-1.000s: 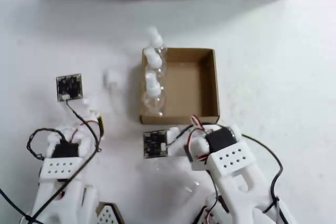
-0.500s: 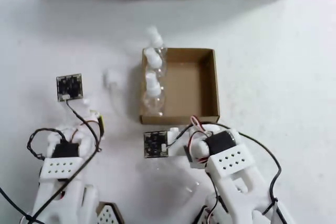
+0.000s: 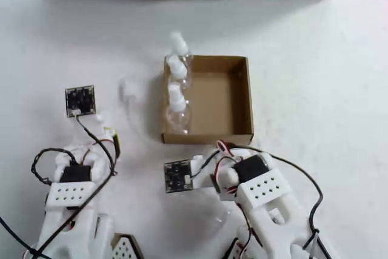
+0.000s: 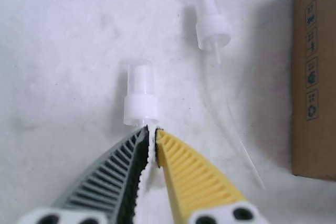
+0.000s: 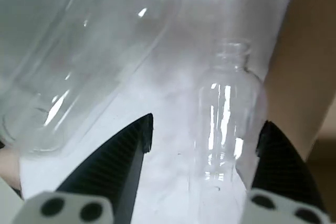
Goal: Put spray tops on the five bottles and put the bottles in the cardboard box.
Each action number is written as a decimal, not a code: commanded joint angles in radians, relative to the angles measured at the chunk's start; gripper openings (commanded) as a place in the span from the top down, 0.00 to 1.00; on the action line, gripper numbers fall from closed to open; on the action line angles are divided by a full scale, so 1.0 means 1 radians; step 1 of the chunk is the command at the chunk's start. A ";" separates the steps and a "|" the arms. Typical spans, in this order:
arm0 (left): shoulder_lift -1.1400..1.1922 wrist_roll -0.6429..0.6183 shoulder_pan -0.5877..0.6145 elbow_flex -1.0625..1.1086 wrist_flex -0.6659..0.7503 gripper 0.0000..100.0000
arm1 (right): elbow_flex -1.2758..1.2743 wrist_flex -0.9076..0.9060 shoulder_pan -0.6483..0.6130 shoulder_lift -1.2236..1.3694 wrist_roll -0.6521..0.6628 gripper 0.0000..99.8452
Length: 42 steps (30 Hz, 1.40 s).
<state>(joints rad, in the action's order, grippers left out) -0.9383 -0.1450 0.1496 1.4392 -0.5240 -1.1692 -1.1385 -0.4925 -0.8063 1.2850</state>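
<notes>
Left gripper had its jaws pinched shut on a spray top, while the right gripper gaped wide around an uncapped clear bottle.

Glossy clear round plastic bottle inside the right hand. Smooth white plastic spray top at the ribbed left hand; matt brown cardboard box alongside.
</notes>
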 commanded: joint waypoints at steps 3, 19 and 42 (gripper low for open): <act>-0.024 0.006 0.005 -0.006 0.031 0.98 | 0.005 0.107 -0.010 0.117 0.011 0.72; -0.024 0.006 0.005 -0.008 0.031 0.98 | 0.100 0.153 0.120 0.225 0.003 0.95; -0.024 0.006 0.005 -0.008 0.031 0.98 | 0.350 0.039 1.173 0.113 -0.249 0.98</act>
<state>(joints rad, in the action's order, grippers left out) -0.9383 -0.1450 0.1496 1.4392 -0.5240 -0.8807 -1.0925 0.5462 -0.6851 1.0902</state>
